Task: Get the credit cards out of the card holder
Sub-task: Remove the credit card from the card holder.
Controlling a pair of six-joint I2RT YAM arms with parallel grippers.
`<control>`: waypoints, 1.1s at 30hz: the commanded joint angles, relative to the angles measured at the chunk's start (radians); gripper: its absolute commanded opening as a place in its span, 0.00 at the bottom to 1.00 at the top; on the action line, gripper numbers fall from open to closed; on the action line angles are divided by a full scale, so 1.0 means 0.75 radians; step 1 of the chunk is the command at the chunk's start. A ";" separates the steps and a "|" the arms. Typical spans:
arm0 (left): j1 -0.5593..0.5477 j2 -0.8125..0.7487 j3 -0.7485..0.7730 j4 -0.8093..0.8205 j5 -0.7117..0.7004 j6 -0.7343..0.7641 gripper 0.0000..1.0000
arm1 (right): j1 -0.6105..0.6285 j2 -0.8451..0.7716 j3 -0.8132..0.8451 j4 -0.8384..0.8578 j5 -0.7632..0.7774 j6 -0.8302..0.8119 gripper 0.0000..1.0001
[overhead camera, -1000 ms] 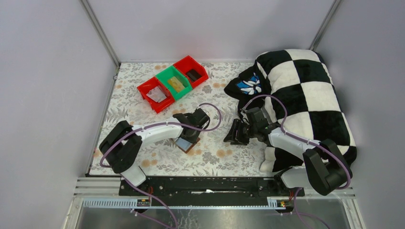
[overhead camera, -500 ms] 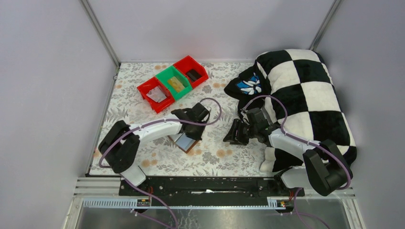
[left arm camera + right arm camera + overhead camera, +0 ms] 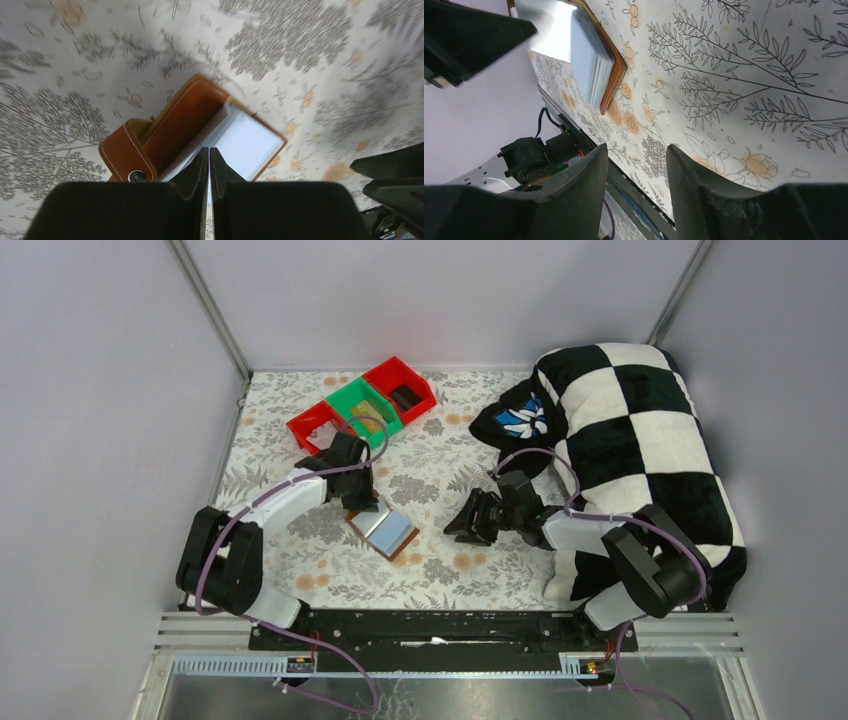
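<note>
Left gripper (image 3: 208,152): fingers pressed together with nothing seen between them; it is over the open holder, its tips at the pale inner sleeve.
Right gripper (image 3: 636,170): fingers spread and empty, low over the cloth.
Holder (image 3: 186,120): lies open under the left fingertips. In the top view it sits between the two grippers, off to the right gripper's left.
Cards (image 3: 247,142): a pale stack in the holder half farther from the left gripper, within its brown rim. From the right wrist, the stack's layered edges face that gripper.
Holder edges: stitched brown border all round. The snap tab (image 3: 127,152) sticks out on the side nearest the left fingers.
Open room: bare flowered cloth between the holder and the right gripper, and along the holder's near side.
Bins (image 3: 362,408): red and green, just behind the left gripper.
Pillow (image 3: 640,430): checked, behind the right gripper, covering the cloth's right edge.
</note>
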State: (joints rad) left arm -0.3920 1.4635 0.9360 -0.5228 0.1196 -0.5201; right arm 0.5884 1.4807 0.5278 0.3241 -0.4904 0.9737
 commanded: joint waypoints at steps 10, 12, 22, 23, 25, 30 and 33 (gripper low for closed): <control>-0.007 0.101 -0.123 0.075 -0.059 -0.025 0.08 | 0.041 0.095 -0.019 0.217 -0.007 0.168 0.53; -0.007 0.151 -0.134 0.080 -0.064 -0.030 0.09 | 0.045 0.089 -0.030 0.220 -0.002 0.175 0.53; -0.119 0.219 -0.271 0.283 0.233 -0.233 0.09 | 0.047 0.113 -0.176 0.341 0.019 0.233 0.53; -0.136 0.220 -0.297 0.354 0.284 -0.272 0.09 | 0.048 0.122 -0.193 0.367 0.020 0.247 0.52; -0.159 0.219 -0.343 0.451 0.367 -0.354 0.09 | 0.048 0.149 -0.221 0.422 0.012 0.270 0.50; -0.207 0.207 -0.403 0.605 0.446 -0.516 0.09 | 0.048 0.214 -0.254 0.531 -0.008 0.310 0.43; -0.224 0.180 -0.419 0.625 0.451 -0.562 0.09 | 0.049 0.228 -0.252 0.563 -0.029 0.322 0.41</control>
State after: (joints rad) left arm -0.5358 1.5867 0.6605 -0.0708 0.4236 -0.8604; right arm 0.6155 1.6238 0.3515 0.6926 -0.5060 1.1961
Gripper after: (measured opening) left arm 0.093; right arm 0.414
